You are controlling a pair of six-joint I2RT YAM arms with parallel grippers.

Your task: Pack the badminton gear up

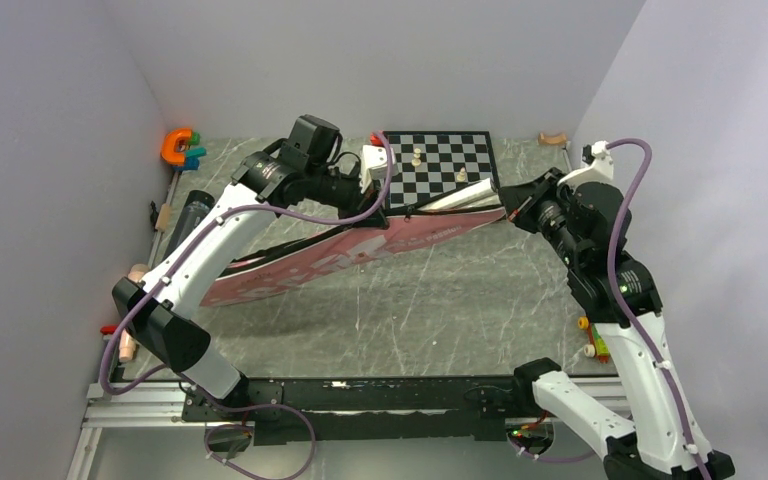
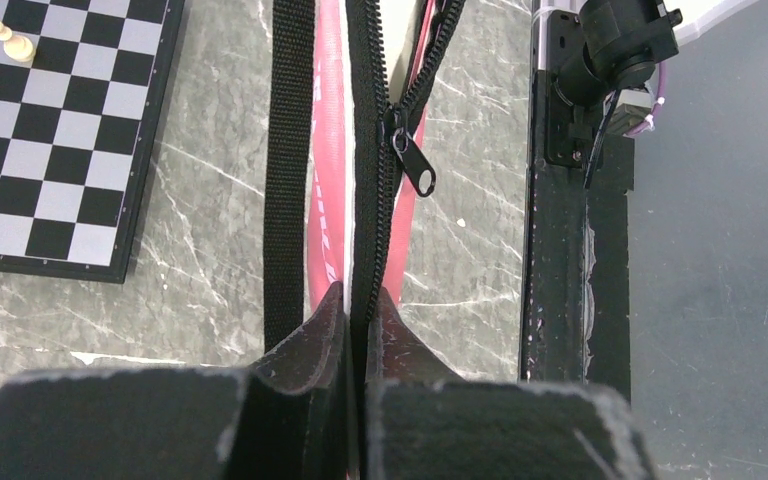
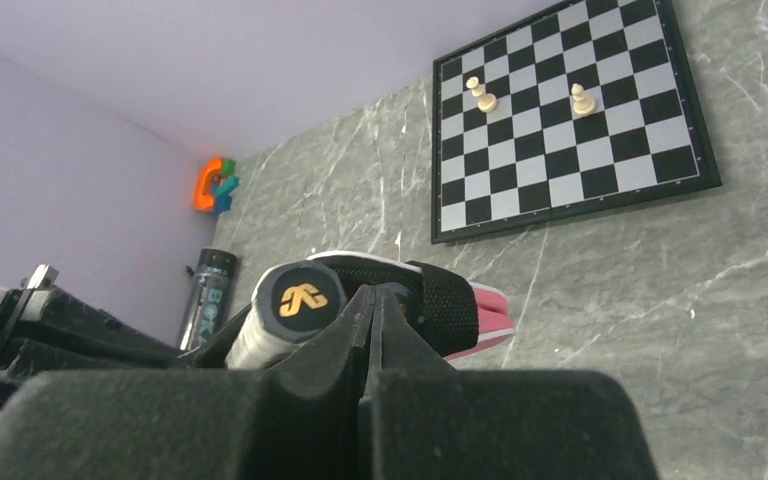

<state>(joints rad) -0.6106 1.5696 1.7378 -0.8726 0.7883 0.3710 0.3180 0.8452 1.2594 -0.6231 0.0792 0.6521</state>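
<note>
Two pinches hold the pink bag: left gripper on its zipper edge, right gripper beside the racket handle. Zipping probably comes next, requiring the slider.

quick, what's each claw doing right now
left claw: closed on the zipper edge of the long pink fabric bag
right claw: closed, pinching that bag's end by the white racket handle

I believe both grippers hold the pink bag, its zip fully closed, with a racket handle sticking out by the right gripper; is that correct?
Not quite: the left wrist view shows the zip only partly closed, its teeth parted beyond the slider. Otherwise yes: the left gripper and right gripper hold the pink bag, and the racket handle sticks out by the right gripper.
</note>
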